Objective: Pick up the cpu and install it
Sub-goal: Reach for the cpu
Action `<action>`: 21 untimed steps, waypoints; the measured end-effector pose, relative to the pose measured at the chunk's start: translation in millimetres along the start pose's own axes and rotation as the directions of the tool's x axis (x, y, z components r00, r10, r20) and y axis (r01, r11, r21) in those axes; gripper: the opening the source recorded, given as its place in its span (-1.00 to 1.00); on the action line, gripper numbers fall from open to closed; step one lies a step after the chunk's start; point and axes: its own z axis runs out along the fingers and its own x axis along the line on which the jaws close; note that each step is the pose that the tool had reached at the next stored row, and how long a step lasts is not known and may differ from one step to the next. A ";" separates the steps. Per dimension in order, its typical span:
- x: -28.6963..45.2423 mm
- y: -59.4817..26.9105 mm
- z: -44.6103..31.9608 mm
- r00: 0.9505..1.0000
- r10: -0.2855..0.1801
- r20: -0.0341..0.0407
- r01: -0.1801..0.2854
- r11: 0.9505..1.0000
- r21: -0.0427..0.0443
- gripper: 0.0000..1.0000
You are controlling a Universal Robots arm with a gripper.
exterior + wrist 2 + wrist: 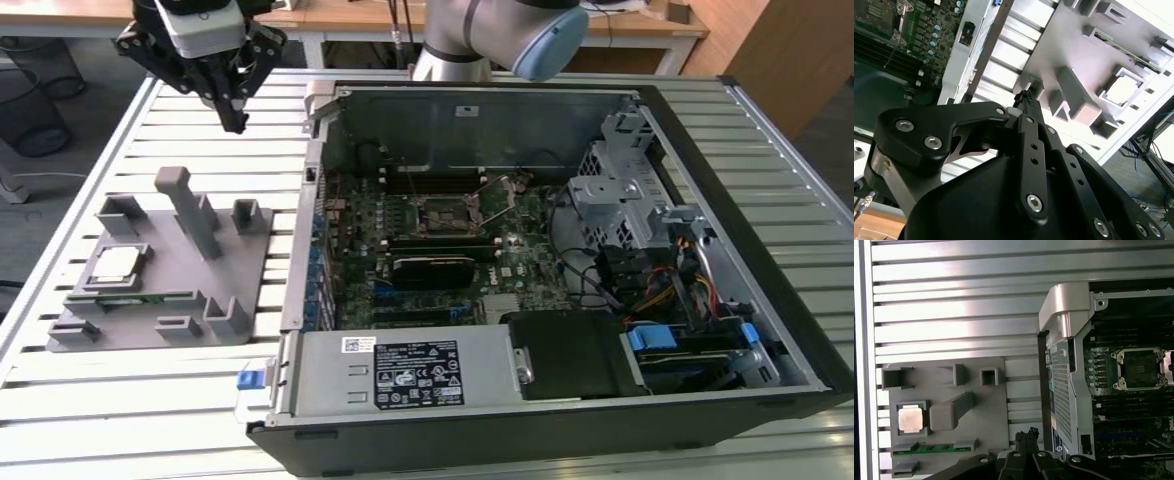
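**A:** Start nearest the exterior camera. What lies there?

**B:** The open case [534,435]. On the exterior view's left of it is the tray [167,282]. Both rest on the slatted table [120,400].

**A:** And the cpu?

**B:** The cpu [116,264] lies flat in a square pocket of the tray, metal top up. It is just beside the green stick [127,299], which sits in a slot on the camera's side of it. It looks level in both wrist views, and nothing touches it.

**A:** How will it handle?

**B:** Light and stiff, I'd judge, but delicate. The underside should not be scraped, and the smooth metal top could slip. Two opposite edges of the pale rim look like the place to take hold. The pocket walls stand close around it, so there is little room for fingers beside it.

**A:** Farther in?

**B:** The socket [447,212] sits mid-board inside the case. It looks dark and empty, so the chip is not yet installed. Whether its frame is fully open I cannot tell.

**A:** And the gripper?

**B:** Farthest back. The gripper [236,122] hangs above the table beyond the tray's far end, near the case's far corner and well apart from the cpu. Its jaws are closed tip to tip with nothing between them.
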 end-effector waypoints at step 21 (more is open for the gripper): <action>32.8 -2.0 2.0 1.000 0.000 -0.001 0.000 1.000 0.000 -0.79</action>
